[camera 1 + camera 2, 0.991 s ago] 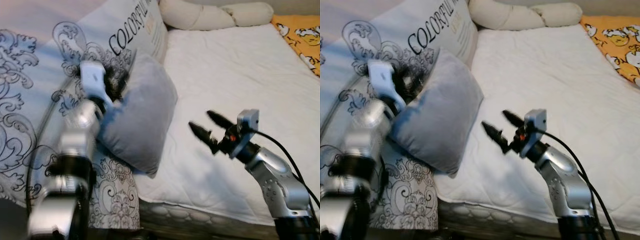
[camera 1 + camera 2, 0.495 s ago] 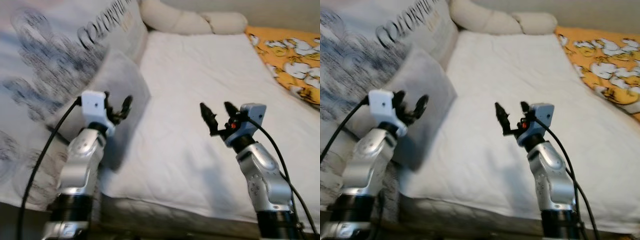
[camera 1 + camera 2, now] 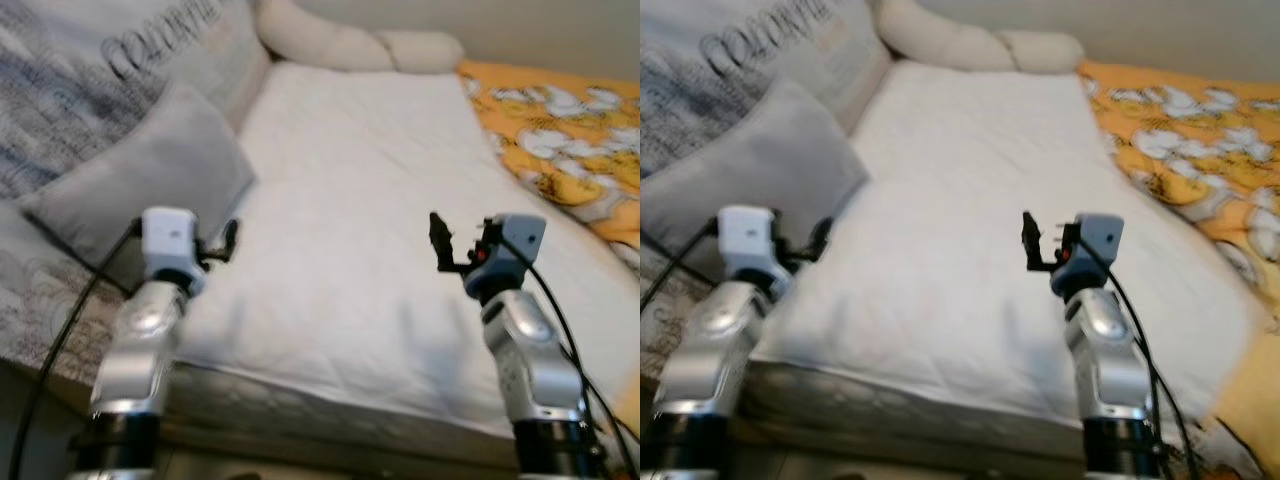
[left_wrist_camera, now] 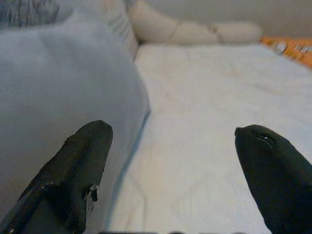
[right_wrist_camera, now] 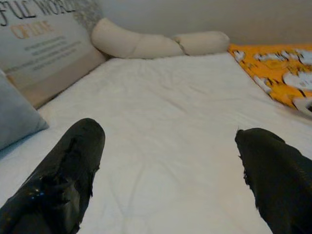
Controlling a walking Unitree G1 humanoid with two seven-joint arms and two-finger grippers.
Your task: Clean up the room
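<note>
Hovering over the near edge of the bed, both grippers are spread wide and hold nothing. The left gripper hangs just beside the lower corner of the grey pillow, apart from it; in the left wrist view its fingers stand far apart, with the pillow bulging close behind one of them. The right gripper sits above the white sheet toward the bed's middle, well apart from the pillow; the right wrist view shows its fingers equally wide, with bare sheet between them.

The grey pillow lies on the bed's left side, leaning against a large printed cushion with dark lettering and grey scrollwork. At the bed's far end a long cream bolster runs across the head, touching the printed cushion's corner. Along the bed's right side lies an orange blanket with a white pattern, its edge meeting the white sheet. The eye views are somewhat blurred.
</note>
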